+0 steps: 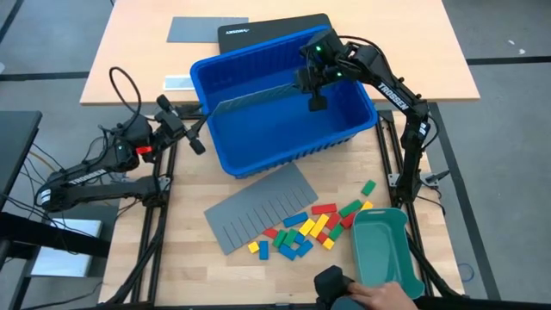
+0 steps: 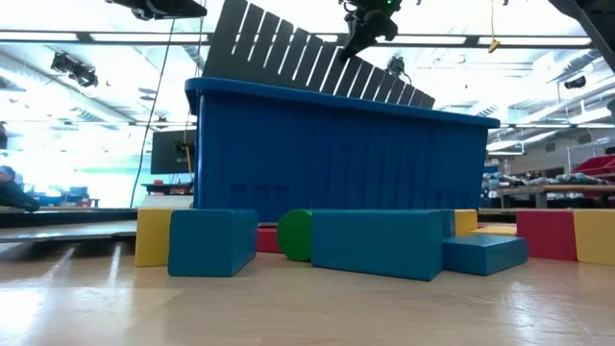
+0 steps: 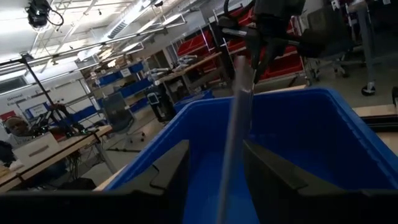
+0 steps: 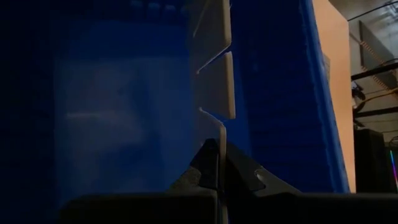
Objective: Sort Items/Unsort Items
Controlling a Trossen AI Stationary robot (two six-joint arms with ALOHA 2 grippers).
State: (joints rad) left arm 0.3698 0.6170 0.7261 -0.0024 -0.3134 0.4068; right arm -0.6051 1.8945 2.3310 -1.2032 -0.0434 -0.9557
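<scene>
A grey slotted divider sheet (image 1: 258, 99) stands on edge, slanting, inside the blue bin (image 1: 275, 153), and its slotted upper edge (image 2: 288, 58) sticks out above the rim. My right gripper (image 1: 316, 102) is over the bin, shut on that sheet. My left gripper (image 1: 196, 142) hangs open just outside the bin's left wall, level and pointing along the sheet (image 3: 239, 106), touching nothing. The items (image 1: 301, 228), red, yellow, green and blue blocks, lie loose on the table in front of the bin. The sheet's lower edge is hidden in the bin. My right gripper pinches the divider sheet's slotted upper edge (image 4: 219, 146) between its two fingers, on one tab, toward the sheet's right end. The fingers come slanting down from above. The sheet stands on edge and tilted, with its lower part inside the bin.
A second grey slotted sheet (image 1: 263, 205) lies flat on the table near the blocks. A teal tray (image 1: 383, 245) stands at the near right, and a person's hand (image 1: 383, 297) is at the near edge beside it. A black bin lid lies behind the bin.
</scene>
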